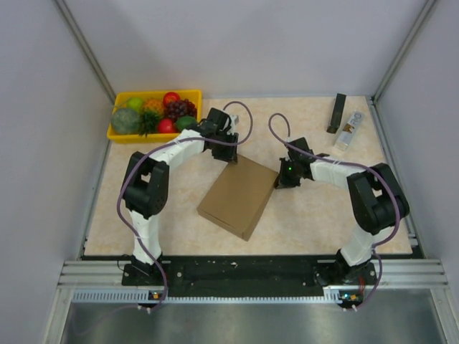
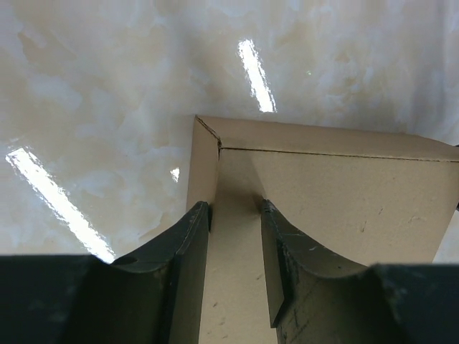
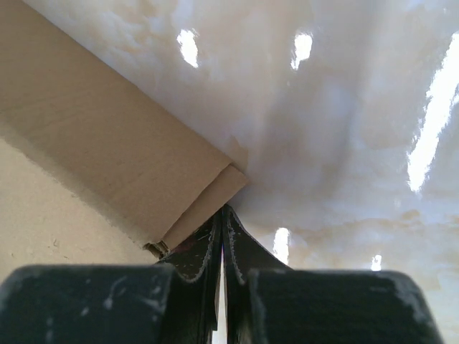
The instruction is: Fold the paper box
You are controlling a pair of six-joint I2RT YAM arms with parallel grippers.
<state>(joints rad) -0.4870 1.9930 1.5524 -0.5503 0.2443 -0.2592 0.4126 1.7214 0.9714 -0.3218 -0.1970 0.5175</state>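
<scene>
The paper box point(image 1: 239, 196) lies closed and flat on the table point(image 1: 315, 218), turned at an angle so one corner points at each arm's wrist. It sits about midway between the two arms, out in front of their bases.

The left gripper point(image 1: 228, 154) is at the box's far corner. In the left wrist view its tips point(image 2: 235, 208) come down right at that corner: one finger point(image 2: 183, 251) sits along the box's narrow side wall and the other finger point(image 2: 287, 251) over the top panel, with a strip of cardboard point(image 2: 337, 193) showing between them. The jaws stand apart, but from this angle I cannot tell whether they are pinching the edge or only resting against it.

The right gripper point(image 1: 280, 178) is at the box's right-hand corner. Its wrist view shows the two fingers clenched together with nothing between them, and the closed tip point(image 3: 222, 211) meets the corner of the box point(image 3: 86, 143), just where a side flap ends.

Beyond the box to the far left, a yellow tray point(image 1: 118, 136) holds fruit point(image 1: 171, 107). Beyond the box to the far right lie a black bar point(image 1: 336, 112) and, just beside that, a small pale object point(image 1: 348, 130)
</scene>
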